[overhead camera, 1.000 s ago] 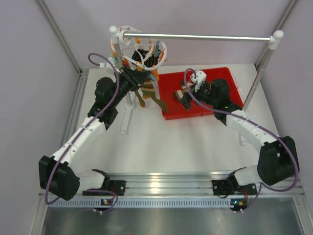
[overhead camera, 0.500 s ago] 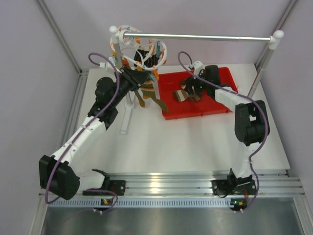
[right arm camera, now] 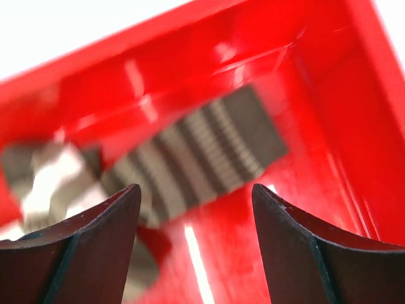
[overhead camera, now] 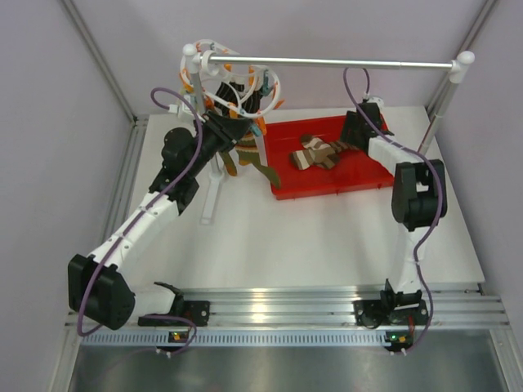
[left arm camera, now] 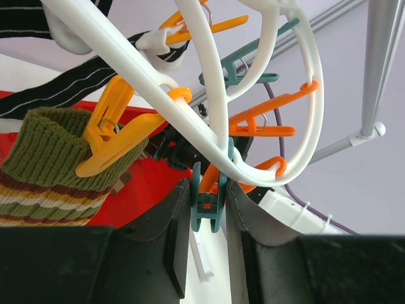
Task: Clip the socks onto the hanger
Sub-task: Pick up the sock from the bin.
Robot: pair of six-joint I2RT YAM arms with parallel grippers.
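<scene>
left claw (left arm camera: 207, 244) is up among the dangling clips of the white plastic oval-ring hanger (left arm camera: 88, 28), and it's pinching a teal plastic clip (left arm camera: 207, 199). the two black fingers (left arm camera: 168, 240) sit tight on either side of the clip, one on each flank. up and to the left of that claw, a yellow-orange plastic clip (left arm camera: 111, 142) bites the cuff of an olive ribbed sock (left arm camera: 47, 145) with cream and red stripes, so that one hangs from the ring. further up on the same side hangs a black sock with thin white stripes (left arm camera: 76, 82). up and to the right of the claw, orange plastic clips (left arm camera: 259, 123) hang off the ring's far curve. from the top camera, the hanger hangs at the left end of the silver metal rail (overhead camera: 327, 62), with the left claw pushed in right under the ring.

over to the right claw (right arm camera: 196, 247): fingers spread wide, hovering low inside the red plastic tray (right arm camera: 329, 114). just ahead of its tips lies a blurred brown-and-cream striped sock (right arm camera: 209, 152), flat on the tray floor and not between the fingers. the top camera shows a small heap of brown socks (overhead camera: 315, 153) in the tray, to the left of the right claw and near it, with the claw at the tray's far right corner.
</scene>
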